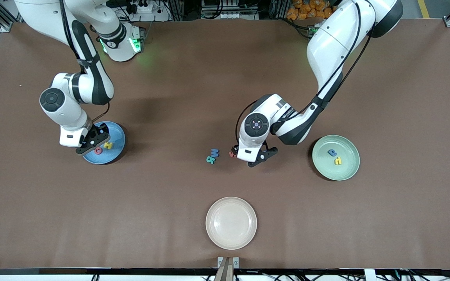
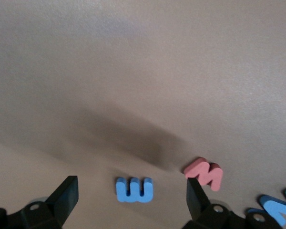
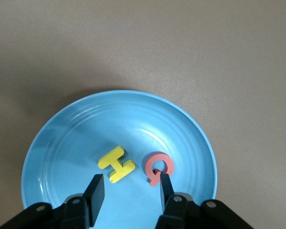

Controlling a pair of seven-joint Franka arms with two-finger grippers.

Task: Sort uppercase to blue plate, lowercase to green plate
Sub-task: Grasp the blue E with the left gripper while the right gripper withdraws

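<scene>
The left pincer [image 2: 131, 191] is hanging with fingers apart over the blue E-like letter [image 2: 134, 189] on the bench [image 1: 170, 97], straddling it for a pickup; the red w [image 2: 204, 173] is lying just beside. The right pincer [image 3: 128, 191], fingers apart and empty, is hovering over the blue plate [image 3: 62, 143], where the yellow H [image 3: 116, 164] and red ring letter [image 3: 158, 167] are resting, sorted. The green plate [image 1: 350, 166] is holding two lowercase letters.
</scene>
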